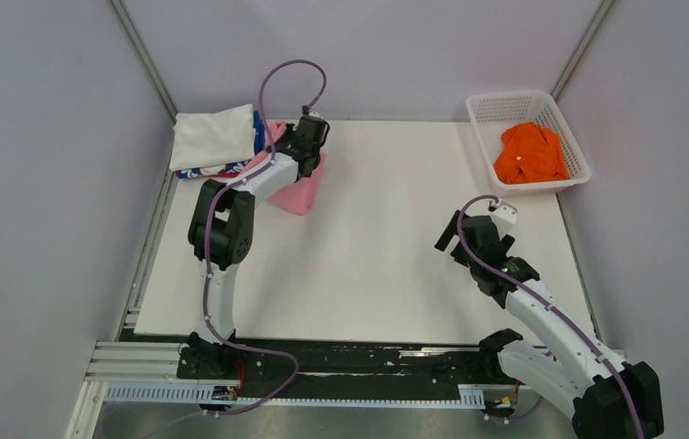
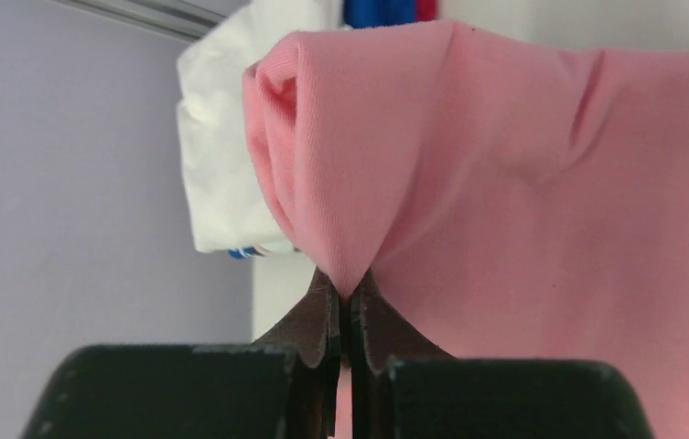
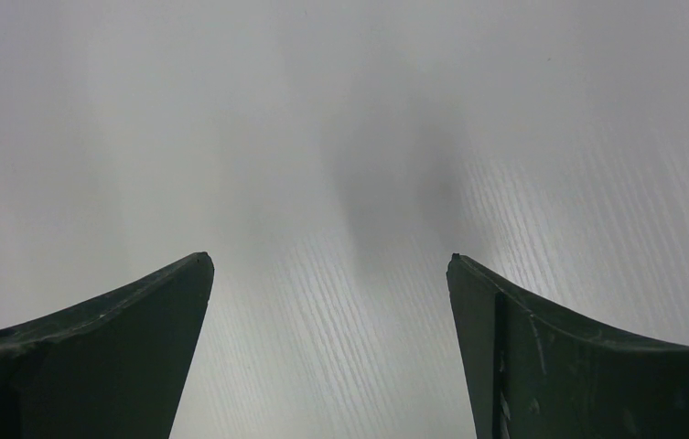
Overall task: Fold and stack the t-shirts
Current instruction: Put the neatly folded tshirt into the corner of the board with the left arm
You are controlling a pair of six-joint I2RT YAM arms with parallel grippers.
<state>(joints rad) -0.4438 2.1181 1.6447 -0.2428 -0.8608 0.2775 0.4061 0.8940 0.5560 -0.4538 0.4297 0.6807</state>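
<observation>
Holds right jaws wide apart above table toward right edge; pinches pink shirt in closed left jaws at far left corner.

We see a white tabletop mid-frame, boxed by pale grey walls at left, top and right.

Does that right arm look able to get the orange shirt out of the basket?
Probably yes: the right gripper is open and empty, the orange shirt lies uncovered in the basket, and nothing stands between them.
</observation>
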